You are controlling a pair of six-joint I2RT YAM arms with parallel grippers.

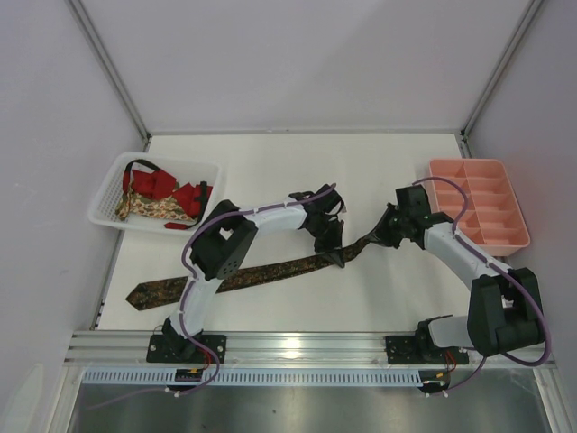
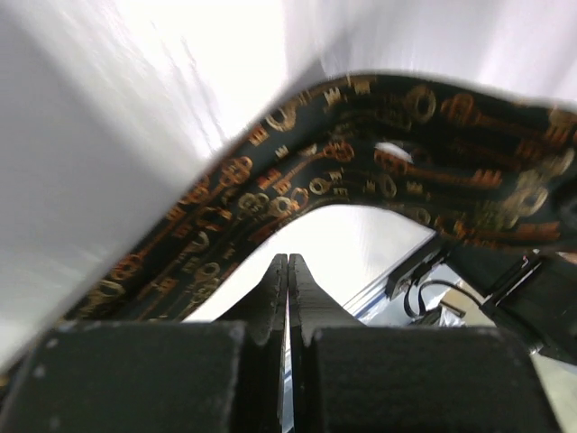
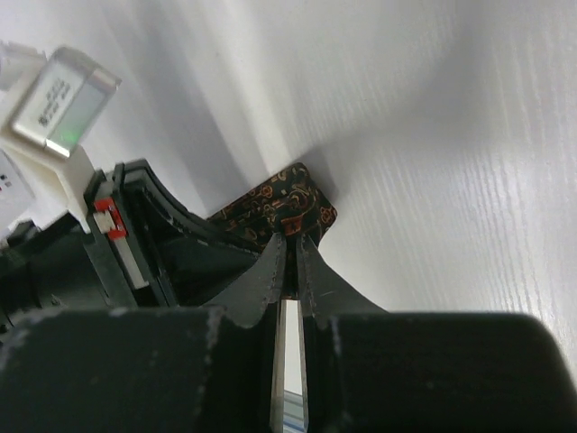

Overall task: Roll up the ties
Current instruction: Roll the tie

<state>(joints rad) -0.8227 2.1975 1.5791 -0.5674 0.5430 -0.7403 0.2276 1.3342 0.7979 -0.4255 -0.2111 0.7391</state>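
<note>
A dark brown tie (image 1: 234, 275) with a gold pattern lies diagonally across the table, wide pointed end at the near left. My right gripper (image 1: 371, 239) is shut on its narrow end, and the right wrist view shows the fabric (image 3: 284, 206) pinched between the tips (image 3: 290, 239). My left gripper (image 1: 336, 259) is shut and points down at the tie just left of that end. In the left wrist view its closed tips (image 2: 288, 262) hold nothing, and the tie (image 2: 361, 135) arches over them.
A white basket (image 1: 104, 194) at the far left holds a red tie (image 1: 189, 194) and a beige floral tie (image 1: 153, 209). A pink compartment tray (image 1: 494, 248) stands at the right edge. A metal rail runs along the near edge.
</note>
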